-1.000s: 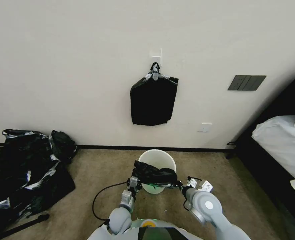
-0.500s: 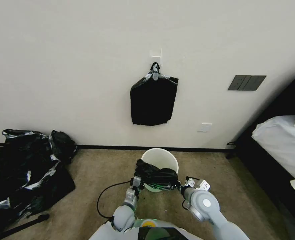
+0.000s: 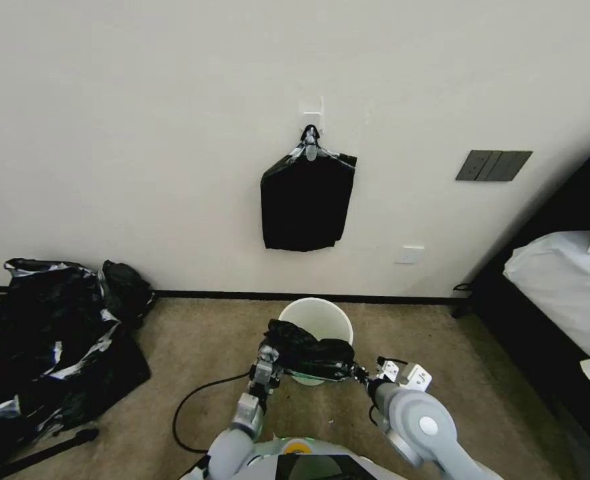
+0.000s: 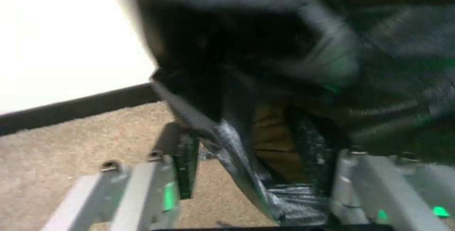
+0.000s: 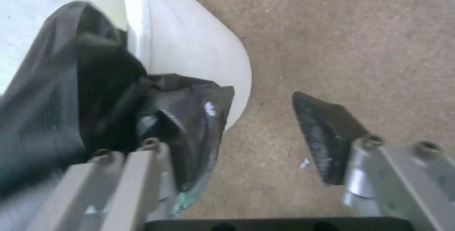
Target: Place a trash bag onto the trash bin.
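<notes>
Since a moment ago my left tool [image 3: 265,371] has begun to open at the trash bag [image 3: 306,355]. Both tools are spread, the bag draped over a finger of each; right tool [image 3: 360,375] beside the trash bin [image 3: 327,313].

Soft, even room light with faint shadows; head view bows at edges, both wrist views blur.

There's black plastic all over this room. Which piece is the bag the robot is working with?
Start at the cream wall and drop to the small white trash bin on the carpet below the clipped bundle. The trash bag is the crumpled glossy black plastic stretched across the bin's near rim, unlike the flat hanging bundle or the big heap at the left.
</notes>
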`<state>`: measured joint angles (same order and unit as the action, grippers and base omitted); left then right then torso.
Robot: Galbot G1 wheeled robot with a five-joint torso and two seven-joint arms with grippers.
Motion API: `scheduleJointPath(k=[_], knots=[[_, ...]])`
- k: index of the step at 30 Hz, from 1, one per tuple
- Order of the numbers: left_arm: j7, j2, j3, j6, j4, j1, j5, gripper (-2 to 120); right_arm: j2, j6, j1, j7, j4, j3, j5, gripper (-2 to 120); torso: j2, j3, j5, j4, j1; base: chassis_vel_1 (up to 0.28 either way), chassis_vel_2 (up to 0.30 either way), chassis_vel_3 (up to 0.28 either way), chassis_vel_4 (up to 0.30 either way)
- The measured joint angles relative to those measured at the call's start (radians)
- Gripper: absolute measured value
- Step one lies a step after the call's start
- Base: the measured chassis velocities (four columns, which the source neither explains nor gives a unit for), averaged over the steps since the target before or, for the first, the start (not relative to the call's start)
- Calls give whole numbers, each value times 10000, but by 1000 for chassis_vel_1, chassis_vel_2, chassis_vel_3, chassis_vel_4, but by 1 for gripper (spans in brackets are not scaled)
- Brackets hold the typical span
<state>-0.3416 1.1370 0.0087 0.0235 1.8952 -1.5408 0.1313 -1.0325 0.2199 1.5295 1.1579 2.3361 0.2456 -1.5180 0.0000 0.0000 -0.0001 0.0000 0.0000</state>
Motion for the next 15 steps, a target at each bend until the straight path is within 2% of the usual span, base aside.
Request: scheduleJointPath(k=[1,3,5,7,8,11,15], knots=[[0,0,0,0,0,0,0,50,0,0,0,0,0,0,0,55,0,0,0,0,0,0,0,0,0],[12,-94,-94,96,170,-223,-233,59,101,19,98,164,259,-20,37,67,0,0,0,0,0,0,0,0,0],[17,-108,-134,129,218,-302,-305,63,146,44,141,237,364,-24,54,70,0,0,0,0,-1,0,0,0,0],[24,-114,-236,175,292,-459,-383,74,216,80,225,352,569,-53,108,82,0,0,0,0,0,0,0,0,0],[24,-114,-236,175,292,-459,-383,74,216,80,225,352,569,-53,108,82,0,0,0,0,0,0,0,0,0],[229,-194,-496,329,477,-788,-506,89,279,162,353,565,921,-67,225,96,0,0,0,-1,0,0,0,0,0],[409,-284,-670,510,612,-1054,-537,97,340,181,465,655,1185,-44,388,100,0,0,0,0,0,0,0,0,0]])
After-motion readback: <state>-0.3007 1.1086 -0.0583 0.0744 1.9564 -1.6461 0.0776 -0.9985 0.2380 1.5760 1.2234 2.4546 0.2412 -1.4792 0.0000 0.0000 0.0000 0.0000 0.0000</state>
